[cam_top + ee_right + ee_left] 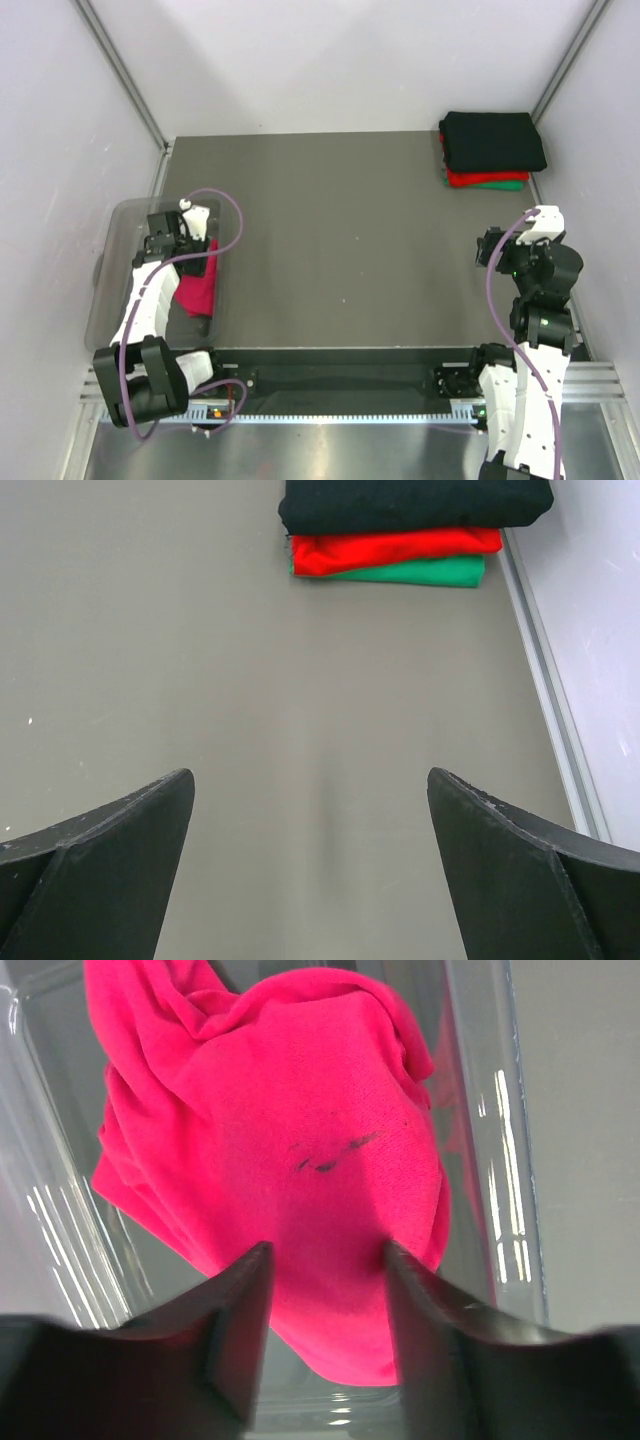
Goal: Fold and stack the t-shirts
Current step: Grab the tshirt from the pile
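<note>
A crumpled magenta-pink t-shirt (197, 285) (290, 1140) lies in a clear plastic bin (115, 240) (480, 1110) at the table's left edge. My left gripper (186, 246) (328, 1250) reaches down into the bin, half open and closing. Its fingers (245, 1300) hover above the pink cloth. At the far right corner sits a stack of folded t-shirts: black (493, 140) (415, 500) on top, red (468, 178) (395, 548) under it, green (503, 185) (420, 573) at the bottom. My right gripper (486, 250) (310, 780) hovers open over bare table, well short of the stack.
The grey table (340, 250) spreads between the bin and the stack. White walls close in on both sides, and a metal rail (550, 700) runs along the right edge beside the stack.
</note>
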Tool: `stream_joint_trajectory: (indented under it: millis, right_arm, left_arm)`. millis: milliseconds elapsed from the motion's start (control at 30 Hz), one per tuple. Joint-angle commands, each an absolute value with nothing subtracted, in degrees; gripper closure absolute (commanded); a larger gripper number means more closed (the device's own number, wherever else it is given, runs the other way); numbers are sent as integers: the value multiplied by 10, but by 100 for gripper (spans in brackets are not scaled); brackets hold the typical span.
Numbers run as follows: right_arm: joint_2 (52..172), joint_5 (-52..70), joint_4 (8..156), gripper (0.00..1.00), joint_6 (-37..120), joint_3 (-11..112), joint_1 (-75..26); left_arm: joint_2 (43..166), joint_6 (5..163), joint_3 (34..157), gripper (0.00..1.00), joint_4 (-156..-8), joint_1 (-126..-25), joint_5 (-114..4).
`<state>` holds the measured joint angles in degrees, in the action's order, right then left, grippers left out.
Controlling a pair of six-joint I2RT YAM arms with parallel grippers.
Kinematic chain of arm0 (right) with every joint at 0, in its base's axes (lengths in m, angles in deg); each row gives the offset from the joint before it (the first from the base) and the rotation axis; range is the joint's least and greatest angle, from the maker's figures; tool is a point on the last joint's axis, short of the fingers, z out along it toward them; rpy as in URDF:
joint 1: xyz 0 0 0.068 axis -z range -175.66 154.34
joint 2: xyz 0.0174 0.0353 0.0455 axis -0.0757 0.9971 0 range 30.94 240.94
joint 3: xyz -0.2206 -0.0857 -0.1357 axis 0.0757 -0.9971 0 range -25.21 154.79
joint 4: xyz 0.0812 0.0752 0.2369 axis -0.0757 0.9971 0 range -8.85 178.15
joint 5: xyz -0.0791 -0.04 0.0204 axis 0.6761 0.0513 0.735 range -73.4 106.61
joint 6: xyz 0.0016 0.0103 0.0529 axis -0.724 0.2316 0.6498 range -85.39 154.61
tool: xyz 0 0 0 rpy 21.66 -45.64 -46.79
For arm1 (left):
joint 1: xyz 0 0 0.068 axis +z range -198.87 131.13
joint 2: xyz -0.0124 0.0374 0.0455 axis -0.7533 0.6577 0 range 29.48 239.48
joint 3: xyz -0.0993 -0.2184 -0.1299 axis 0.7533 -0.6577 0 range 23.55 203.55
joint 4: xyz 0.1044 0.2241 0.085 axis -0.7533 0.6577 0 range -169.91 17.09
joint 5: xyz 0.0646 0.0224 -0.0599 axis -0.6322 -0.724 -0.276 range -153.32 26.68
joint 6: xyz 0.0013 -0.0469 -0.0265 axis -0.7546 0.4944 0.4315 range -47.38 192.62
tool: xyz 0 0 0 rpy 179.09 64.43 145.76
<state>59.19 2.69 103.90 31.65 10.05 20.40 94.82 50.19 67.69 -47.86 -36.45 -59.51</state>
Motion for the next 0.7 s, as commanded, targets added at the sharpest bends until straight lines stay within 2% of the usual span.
stream_joint_trajectory:
  millis: [0, 33, 67, 133, 300, 500, 667]
  right_arm:
    - [592, 16, 1022, 0, 312, 105, 213]
    - [593, 15, 1021, 0, 312, 106, 213]
    - [592, 15, 1022, 0, 312, 105, 213]
    - [592, 15, 1022, 0, 312, 106, 212]
    - [582, 19, 1016, 0, 306, 104, 213]
    - [581, 16, 1015, 0, 308, 100, 213]
    - [595, 18, 1022, 0, 308, 106, 213]
  left_arm:
    - [952, 500, 676, 61, -507, -358, -582]
    - [952, 501, 681, 71, -506, -356, -581]
    - [950, 503, 685, 88, -502, -356, -581]
    - [936, 505, 697, 99, -493, -355, -582]
    - [871, 506, 748, 100, -459, -356, -582]
    - [817, 507, 868, 100, -390, -355, -560]
    - [816, 511, 981, 100, -350, -355, -490]
